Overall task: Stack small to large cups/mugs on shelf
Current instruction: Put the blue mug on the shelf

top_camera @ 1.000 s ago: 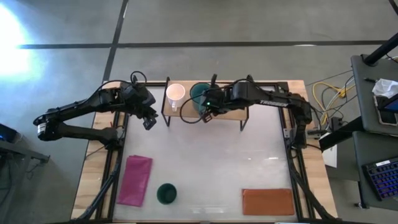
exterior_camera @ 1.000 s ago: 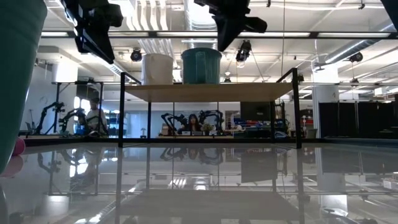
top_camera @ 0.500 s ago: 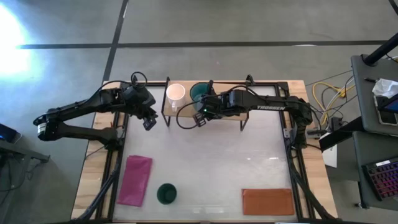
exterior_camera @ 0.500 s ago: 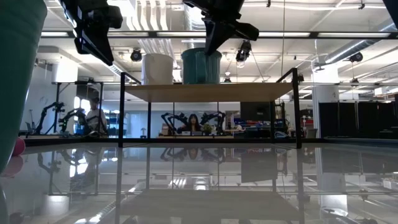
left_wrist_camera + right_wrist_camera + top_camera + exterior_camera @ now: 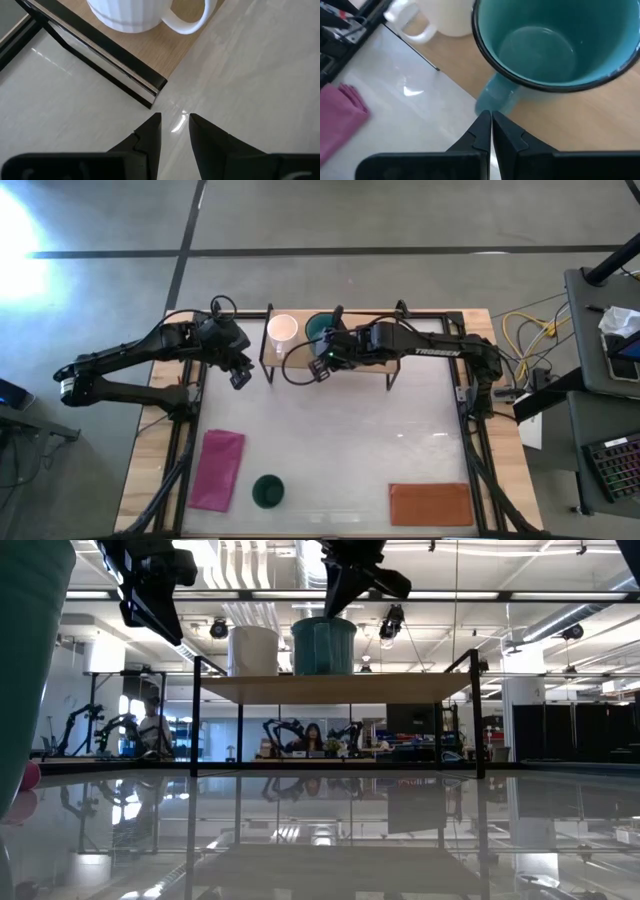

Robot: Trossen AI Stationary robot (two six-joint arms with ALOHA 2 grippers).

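The light-wood shelf (image 5: 370,362) stands at the table's far side. A white mug (image 5: 283,330) and a teal mug (image 5: 322,329) sit on it side by side on their bases. The teal mug's handle (image 5: 496,98) points toward the table's near side. My right gripper (image 5: 489,120) is shut and hovers just above that handle at the shelf's near edge, above the rim in the low view (image 5: 338,608). My left gripper (image 5: 173,122) is narrowly open over bare table by the shelf's left near corner. The dark green cup (image 5: 267,492) stands on the table near its front edge.
A pink cloth (image 5: 219,470) lies at the near left and a brown-orange mat (image 5: 430,503) at the near right. The dark green cup fills the low view's left edge (image 5: 25,670). The shelf's black legs (image 5: 195,730) stand on the table.
My right gripper has moved a little toward the table's left along the shelf's near edge, ending over the teal mug's handle; it dipped and tipped midway, then rose again. Both mugs have stayed in place.
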